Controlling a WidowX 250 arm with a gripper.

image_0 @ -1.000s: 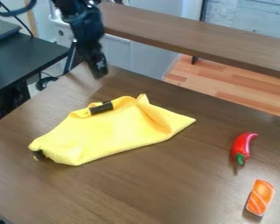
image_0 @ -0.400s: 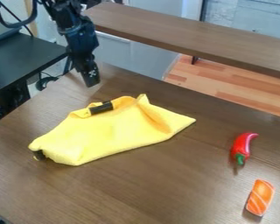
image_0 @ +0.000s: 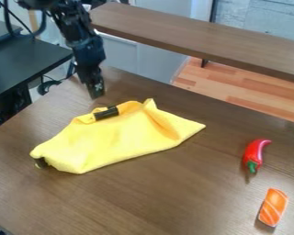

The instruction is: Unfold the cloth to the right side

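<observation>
The black gripper [image_0: 95, 90] hangs at the upper left, just behind the cloth's back edge and apart from it; how its two fingers stand cannot be made out. Below it lies the yellow cloth [image_0: 115, 140], crumpled and folded over on the brown table, left of centre. A black strip is on its folded back edge, and another dark bit shows at its left corner. One pointed corner of the cloth reaches to the right, and a small peak stands up at the back.
A red chili pepper [image_0: 254, 153] with a green stem lies at the right of the table [image_0: 155, 197]. Nearer the front right is an orange sushi piece [image_0: 273, 207]. A brown bench [image_0: 198, 36] runs behind, and a dark table [image_0: 26, 59] stands at the left.
The gripper has come down and slightly left, closer to the cloth's back edge. The cloth, pepper and sushi piece have stayed where they were.
</observation>
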